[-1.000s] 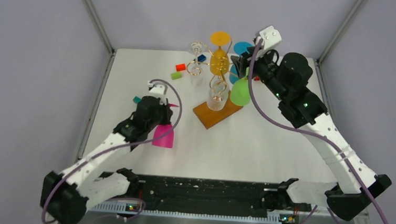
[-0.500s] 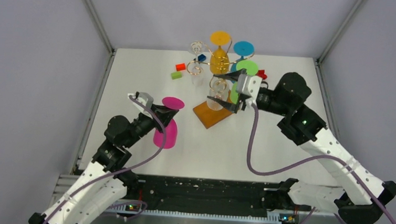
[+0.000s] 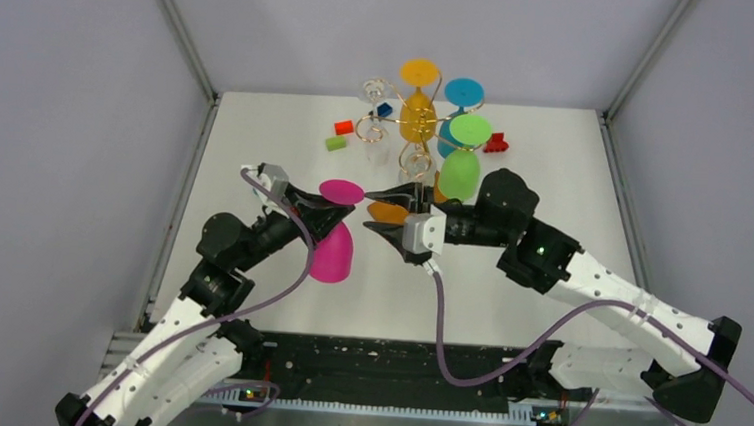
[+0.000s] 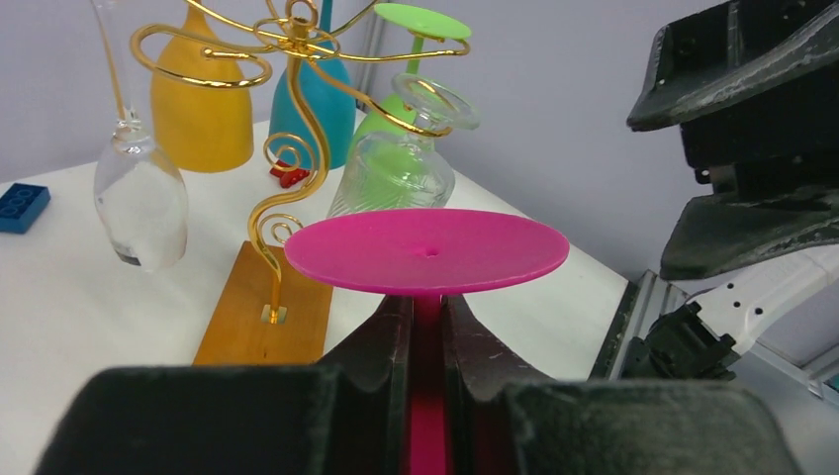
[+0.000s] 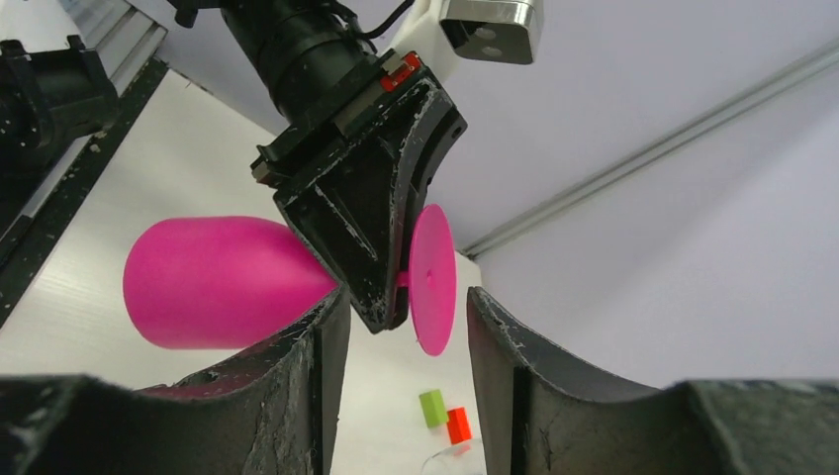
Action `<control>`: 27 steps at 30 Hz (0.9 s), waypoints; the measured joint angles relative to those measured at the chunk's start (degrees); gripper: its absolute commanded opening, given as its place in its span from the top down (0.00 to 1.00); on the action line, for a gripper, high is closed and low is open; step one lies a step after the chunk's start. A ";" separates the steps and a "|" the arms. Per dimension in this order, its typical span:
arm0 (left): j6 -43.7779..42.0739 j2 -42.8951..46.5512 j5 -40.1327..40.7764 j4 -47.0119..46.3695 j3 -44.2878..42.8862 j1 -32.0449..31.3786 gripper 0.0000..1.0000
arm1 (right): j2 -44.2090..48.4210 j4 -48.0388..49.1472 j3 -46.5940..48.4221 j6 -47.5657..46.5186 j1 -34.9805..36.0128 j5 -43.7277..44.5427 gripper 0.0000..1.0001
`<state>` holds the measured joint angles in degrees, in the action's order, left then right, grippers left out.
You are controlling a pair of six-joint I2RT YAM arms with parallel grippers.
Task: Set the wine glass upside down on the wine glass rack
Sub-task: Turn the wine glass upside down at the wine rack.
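Nearest to me, the left arm reaches forward from its base with the elbow bent and the wrist turned to the right. The left gripper (image 3: 325,212) is closed tight on the thin stem of the pink wine glass (image 3: 333,255), just under the foot. The glass is already upside down, flat foot on top and bowl hanging below, clear of the table (image 3: 257,145).

A little further, the right arm is raised and stretched across to the left. The right gripper (image 3: 373,211) points at the foot of the glass, close to it but apart, with its jaws open and nothing between them.

Behind both stands the wine glass rack (image 4: 252,317), which already carries an orange glass (image 3: 418,116), a teal glass (image 3: 462,91), a green glass (image 3: 459,174) and two clear glasses (image 4: 141,203).

I judge that the carrying step is in hand and the hanging is not yet done. It looks like a handover is being prepared. Next, the stem must slide into a free curled arm, so that the foot rests on the wire.
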<state>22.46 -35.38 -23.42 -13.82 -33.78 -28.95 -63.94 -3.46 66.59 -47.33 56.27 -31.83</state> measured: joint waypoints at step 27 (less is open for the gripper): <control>4.70 -2.69 -8.22 -4.15 -0.61 0.20 0.82 | -6.34 4.02 -0.79 -7.93 5.73 17.27 1.00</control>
<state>27.16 -38.06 -31.64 -17.98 -34.39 -28.75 -70.28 0.56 65.80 -55.27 62.00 -14.57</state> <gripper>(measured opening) 0.137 0.019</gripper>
